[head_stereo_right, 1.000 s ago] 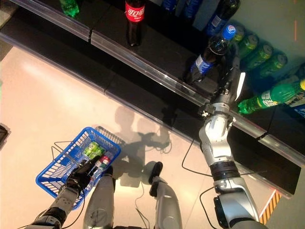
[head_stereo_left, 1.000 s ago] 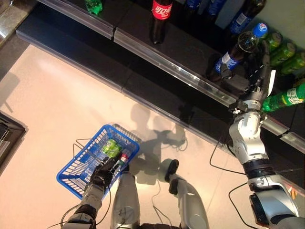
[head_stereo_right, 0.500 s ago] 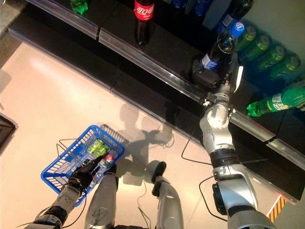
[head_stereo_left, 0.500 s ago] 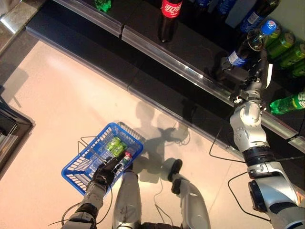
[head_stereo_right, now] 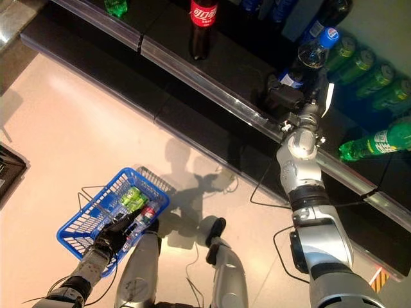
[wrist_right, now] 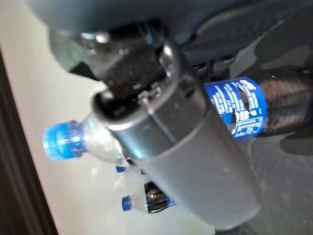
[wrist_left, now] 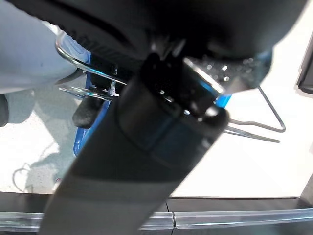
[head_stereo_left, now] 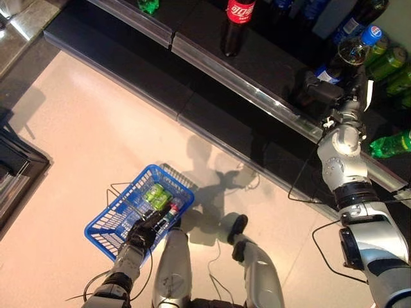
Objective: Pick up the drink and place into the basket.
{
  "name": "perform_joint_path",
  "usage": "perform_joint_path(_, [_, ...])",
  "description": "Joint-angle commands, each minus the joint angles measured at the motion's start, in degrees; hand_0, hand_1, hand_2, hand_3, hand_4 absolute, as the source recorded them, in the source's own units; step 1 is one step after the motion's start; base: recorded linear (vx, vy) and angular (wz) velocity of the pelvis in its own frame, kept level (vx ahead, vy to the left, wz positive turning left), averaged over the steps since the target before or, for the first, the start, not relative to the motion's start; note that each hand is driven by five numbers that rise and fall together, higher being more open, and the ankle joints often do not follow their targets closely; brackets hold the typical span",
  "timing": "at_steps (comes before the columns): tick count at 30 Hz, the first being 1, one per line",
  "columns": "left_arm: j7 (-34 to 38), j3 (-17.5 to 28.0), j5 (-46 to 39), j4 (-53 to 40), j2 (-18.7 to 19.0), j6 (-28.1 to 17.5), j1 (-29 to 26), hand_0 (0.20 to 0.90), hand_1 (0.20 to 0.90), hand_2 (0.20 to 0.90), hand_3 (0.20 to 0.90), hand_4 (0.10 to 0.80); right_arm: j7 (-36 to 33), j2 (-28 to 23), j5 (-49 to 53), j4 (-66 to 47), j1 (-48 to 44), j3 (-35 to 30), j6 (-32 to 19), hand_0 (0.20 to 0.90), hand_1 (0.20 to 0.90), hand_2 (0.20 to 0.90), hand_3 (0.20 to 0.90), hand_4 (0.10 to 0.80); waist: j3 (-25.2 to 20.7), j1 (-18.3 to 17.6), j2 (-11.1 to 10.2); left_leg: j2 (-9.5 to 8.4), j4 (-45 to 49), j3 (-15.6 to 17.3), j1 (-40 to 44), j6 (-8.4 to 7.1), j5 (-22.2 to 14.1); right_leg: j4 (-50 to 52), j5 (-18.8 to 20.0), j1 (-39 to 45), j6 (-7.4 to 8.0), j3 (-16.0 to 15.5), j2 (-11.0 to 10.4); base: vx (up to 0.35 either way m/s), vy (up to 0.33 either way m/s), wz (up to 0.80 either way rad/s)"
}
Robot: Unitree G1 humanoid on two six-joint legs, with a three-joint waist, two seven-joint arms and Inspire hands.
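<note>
A: Against the right hand (head_stereo_right: pixel 302 101), up on the shelf (head_stereo_right: pixel 212 74), the blue-capped cola bottle (head_stereo_right: pixel 307 56) is leaning; the hand has been closing in on it over the last second. Whether the fingers are wrapping it, I cannot tell.

B: So it is reaching for the grasp, I would judge. And the other side?

A: Down at the left hand (head_stereo_left: pixel 142 232), the blue basket (head_stereo_left: pixel 110 221) is hanging by its handle, fingers curling round it, with green cans (head_stereo_left: pixel 153 196) already lying inside.
</note>
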Motion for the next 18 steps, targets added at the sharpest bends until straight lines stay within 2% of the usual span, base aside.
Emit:
perform_joint_path(1, [-5.9, -2.6, 2.4, -3.5, 3.6, -2.9, 0.9, 0.3, 0.3, 0.3, 0.2, 0.1, 1.0, -7.3, 1.7, -1.5, -8.0, 0.7, -3.3, 0.3, 0.3, 0.3, 0.2, 0.1, -2.9, 1.3, 0.6, -2.19, -5.9, -1.8, -2.1, 3.81, 8.1, 4.2, -3.9, 4.7, 3.64, -0.5, -4.6, 0.0, 0.0, 0.0])
perform_joint_path(18, [-6.2, -3.6, 1.8, -3.2, 3.3, -3.5, 0.4, 0.3, 0.3, 0.3, 0.2, 0.1, 1.9, -6.6, 1.9, -0.1, -8.8, 0.7, -4.2, 0.3, 0.3, 0.3, 0.2, 0.1, -2.4, 1.0, 1.3, -2.65, -6.3, -1.4, -2.3, 4.09, 8.1, 4.6, -3.7, 3.5, 3.73, -0.4, -5.0, -0.001, 0.001, 0.0])
